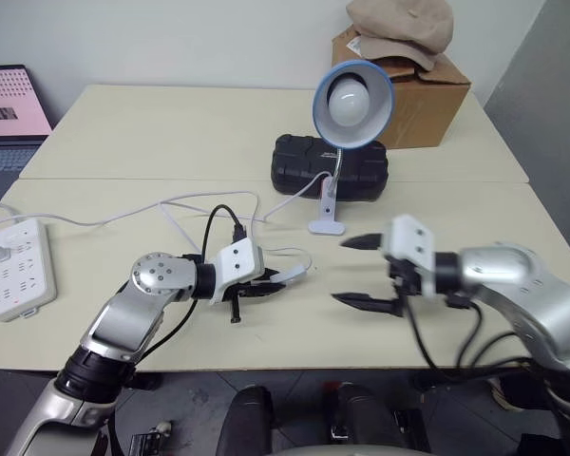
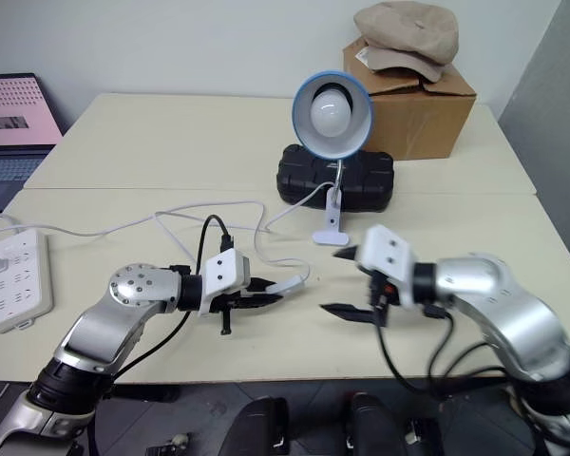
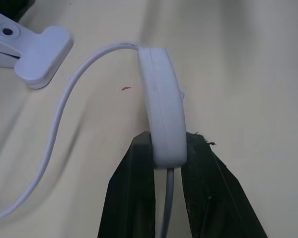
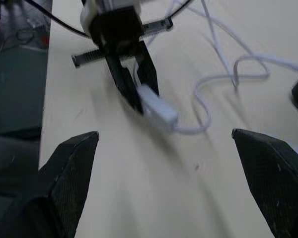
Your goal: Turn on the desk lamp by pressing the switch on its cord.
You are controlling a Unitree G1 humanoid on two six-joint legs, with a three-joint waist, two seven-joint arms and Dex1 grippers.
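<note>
The desk lamp (image 1: 351, 103) stands on its white clip base (image 1: 327, 214) near the table's middle, its shade facing me and the bulb unlit. Its thin white cord (image 1: 199, 204) curls across the table toward my left gripper (image 1: 266, 287). That gripper is shut on one end of the white switch (image 3: 164, 109), and the rest of the switch pokes out past the fingers (image 3: 131, 198), held just above the tabletop. My right gripper (image 1: 344, 271) is open and level, facing the switch (image 4: 159, 110) from the right with a gap between them.
A white power strip (image 1: 17, 268) lies at the table's left edge. A black case (image 1: 304, 166) sits behind the lamp. A cardboard box (image 1: 427, 95) with a tan hat (image 1: 404, 28) stands at the back right. A laptop (image 1: 9, 114) is at the far left.
</note>
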